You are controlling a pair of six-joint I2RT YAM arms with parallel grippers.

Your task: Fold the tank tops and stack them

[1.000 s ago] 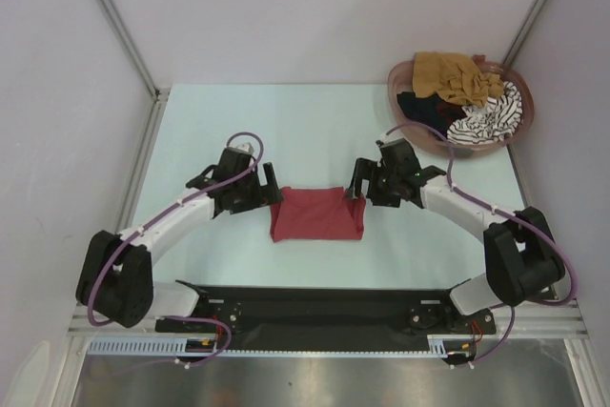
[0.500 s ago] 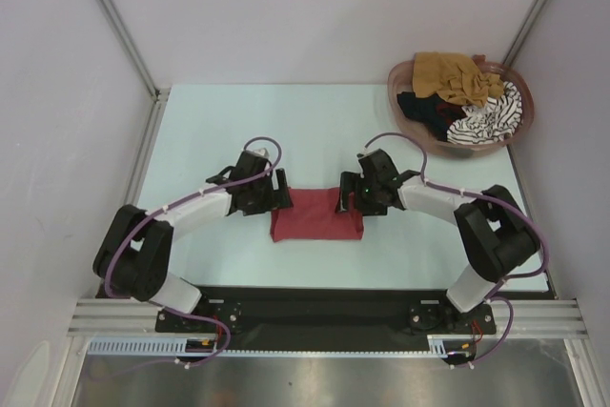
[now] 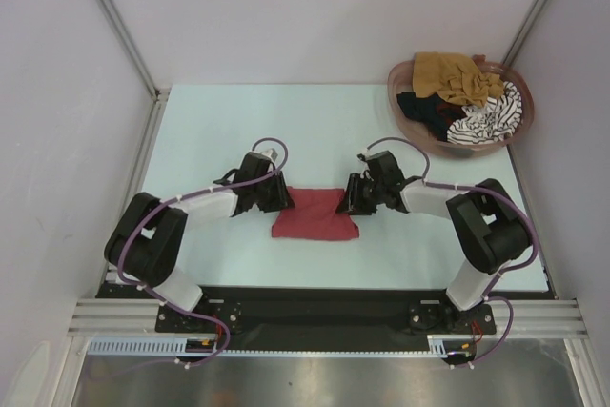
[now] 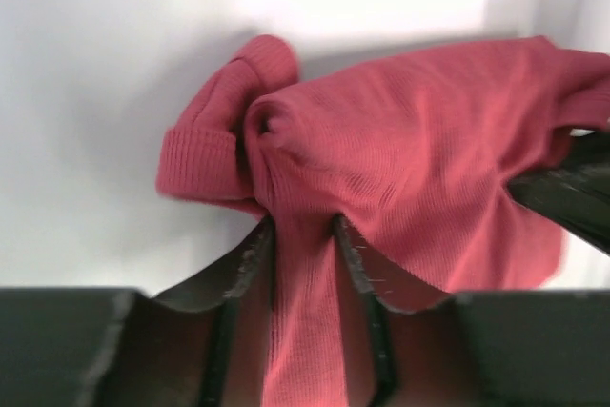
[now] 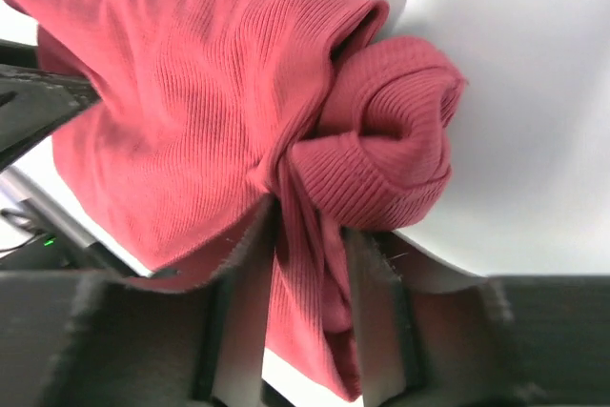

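- Container: pinkish-brown oval plastic basket (image 3: 393, 91) on the pale tabletop (image 3: 238, 121), far-right of the dark red ribbed cloth tank top (image 3: 315, 214) & well apart from it.
- In the basket, all crumpled & touching: mustard-brown cloth tank top (image 3: 457, 76) heaped on the far side, black cloth tank top (image 3: 424, 107) on the side nearest the red top, black-and-white striped cloth tank top (image 3: 491, 119) on the near-right side.
- Red top lies mid-tabletop btw the two arms, folded to a rough rectangle.
- left gripper (image 3: 279, 195) is at the red top's far-left corner, jaws narrow, pinching bunched cloth.
- right gripper (image 3: 351, 199) is at its far-right corner, jaws narrow, pinching cloth likewise.
- Top view only: the basket and the red top's whole outline.
- Wrist views only: the rib knit (image 4: 410, 140) (image 5: 191, 111), a rolled hem bunched beside each pinch, and cloth running down btw the fingers of each gripper (image 4: 300, 235) (image 5: 310, 226).
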